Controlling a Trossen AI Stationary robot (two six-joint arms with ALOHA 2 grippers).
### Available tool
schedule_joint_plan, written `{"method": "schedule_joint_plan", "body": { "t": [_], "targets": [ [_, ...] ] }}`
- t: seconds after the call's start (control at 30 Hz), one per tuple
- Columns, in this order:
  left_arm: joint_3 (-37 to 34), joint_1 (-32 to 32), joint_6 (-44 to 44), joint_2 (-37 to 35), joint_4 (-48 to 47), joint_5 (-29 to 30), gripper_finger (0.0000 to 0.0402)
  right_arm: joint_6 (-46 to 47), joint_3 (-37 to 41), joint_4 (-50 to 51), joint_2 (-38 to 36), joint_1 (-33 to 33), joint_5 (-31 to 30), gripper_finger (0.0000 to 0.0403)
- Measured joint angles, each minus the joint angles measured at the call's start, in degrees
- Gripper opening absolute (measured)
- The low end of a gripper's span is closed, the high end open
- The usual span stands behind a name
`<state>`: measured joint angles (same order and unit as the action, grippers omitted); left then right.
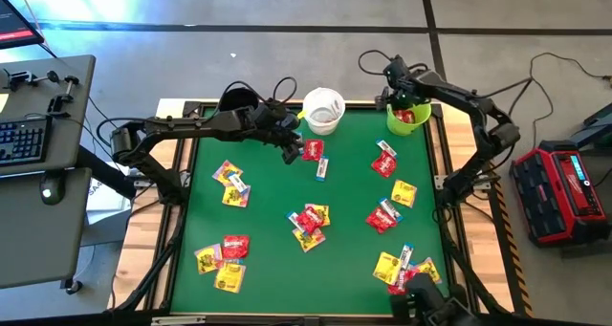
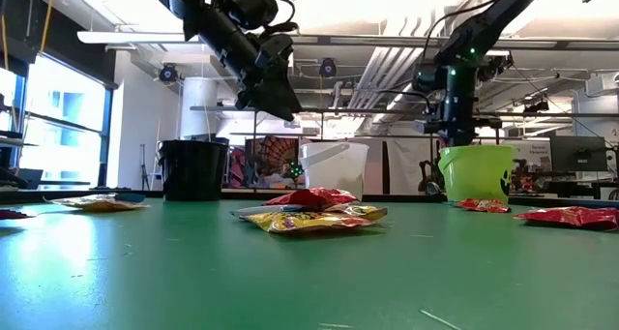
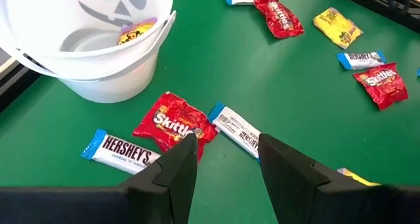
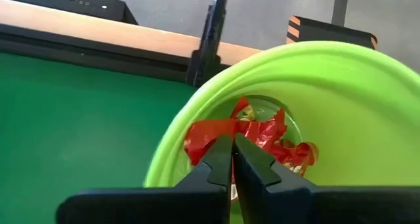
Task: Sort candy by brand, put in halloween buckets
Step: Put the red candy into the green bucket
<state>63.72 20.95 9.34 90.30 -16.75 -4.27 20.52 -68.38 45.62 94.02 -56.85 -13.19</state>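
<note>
**Left tool open over a red packet, right tool closed above the green bucket**

Your left tool hangs over the table just beside the white bucket, its fingers partly open and empty. Between and just past its fingertips lie a red Skittles packet and a slim white-and-blue bar; a second white-and-blue bar marked Hershey's lies beside the red packet, nearer the bucket. Inside the white bucket you can see one yellow packet.

Your right tool is above the mouth of the lime green bucket at the table's far right corner, its fingers pressed together with nothing visibly between them. Red packets lie in the bottom of that bucket.

The black bucket stands at the far edge of the table, to the left of the white one in the overhead view, partly under the left arm.

The rest of the candy is scattered on the green surface: a mixed cluster of red and yellow at the centre, yellow and red packets near the front left, another group at mid left, and red, yellow and white-and-blue ones down the right side.
</note>
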Motion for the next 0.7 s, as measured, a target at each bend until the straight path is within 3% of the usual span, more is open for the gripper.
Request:
{"method": "schedule_joint_plan", "body": {
  "t": [0.17,0.33,0.53,0.7],
  "targets": [
    [0.0,0.0,0.0,0.0,0.0,0.0,0.0154,-3.1,-1.4,3.4,-1.8,-0.9,0.1,0.0001],
    [0.0,0.0,-0.9,0.0,-0.3,0.0,0.0154,-5.1,-4.5,10.5,-7.8,2.9,-0.3,0.0],
    [0.0,0.0,-1.5,0.0,-0.7,-0.3,0.0154,-0.6,-4.4,13.0,-18.7,13.6,0.0,0.0],
    [0.0,0.0,-4.0,0.0,-0.6,-3.3,0.0154,9.8,-2.4,13.9,-26.5,26.3,-0.3,0.0]
  ]
}}
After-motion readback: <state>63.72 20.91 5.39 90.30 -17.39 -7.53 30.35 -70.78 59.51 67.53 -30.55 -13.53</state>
